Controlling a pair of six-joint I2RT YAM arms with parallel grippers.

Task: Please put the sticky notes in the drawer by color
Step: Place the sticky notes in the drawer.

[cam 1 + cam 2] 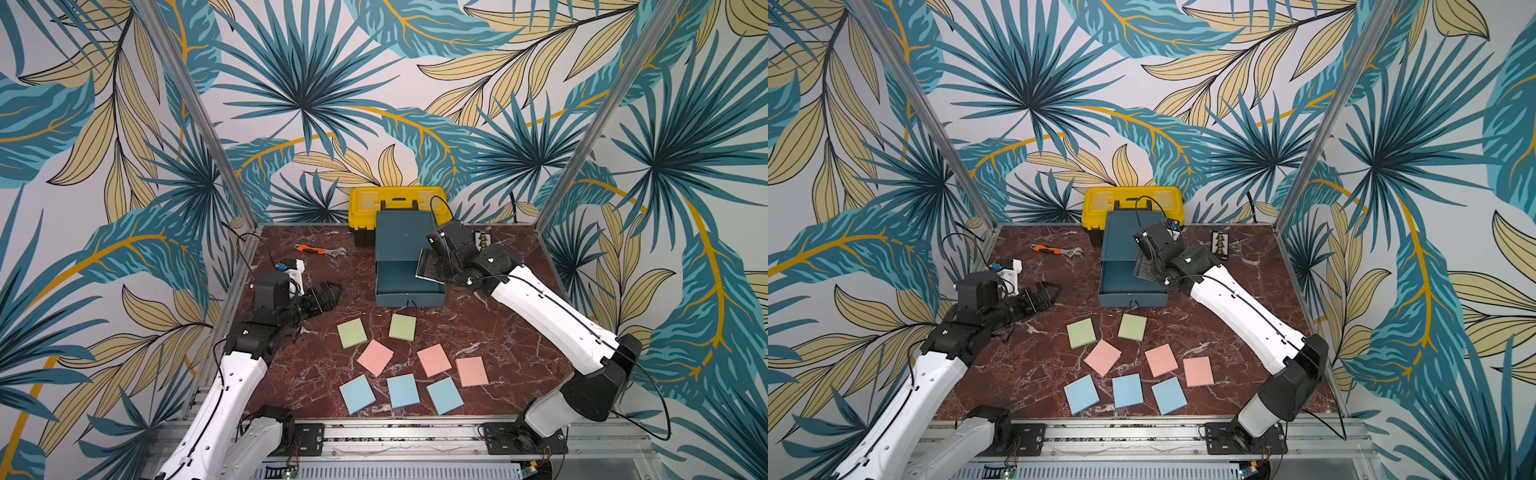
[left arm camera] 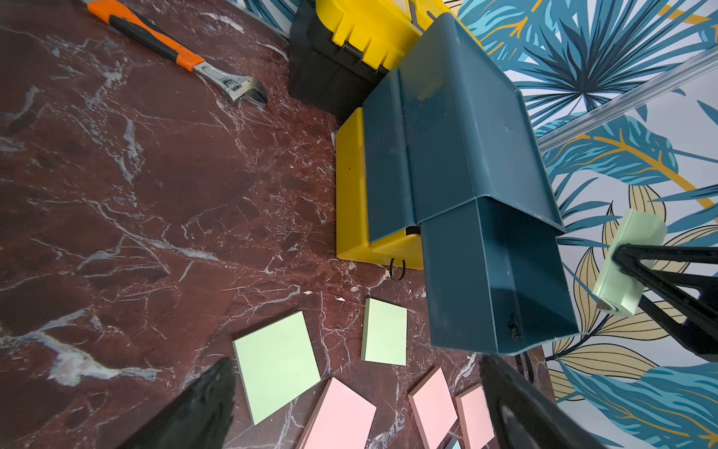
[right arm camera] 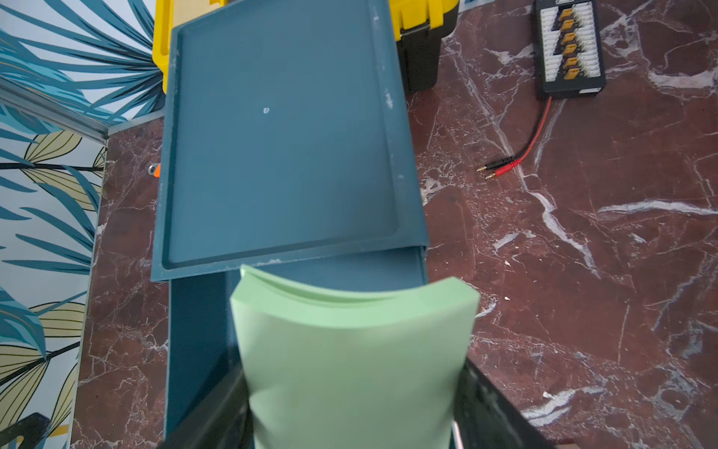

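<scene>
The drawer (image 1: 401, 232) is a small teal-topped chest at the back middle, with its top drawer (image 1: 409, 286) pulled out toward me. My right gripper (image 3: 353, 388) is shut on a light green sticky note pad (image 3: 353, 350), which bows between the fingers above the open drawer's right side. Seen from the left wrist, that pad (image 2: 629, 268) hangs beside the chest (image 2: 466, 155). On the table lie two green pads (image 1: 352, 333) (image 1: 402, 327), three pink (image 1: 375, 357) and three blue (image 1: 403, 390). My left gripper (image 1: 328, 291) hovers open, left of the drawer, holding nothing.
A yellow toolbox (image 1: 397, 201) stands right behind the chest. An orange-handled wrench (image 1: 320, 250) lies at the back left. A black connector board (image 3: 569, 46) with red and black leads (image 3: 513, 163) sits at the back right. Metal frame posts stand at the rear corners.
</scene>
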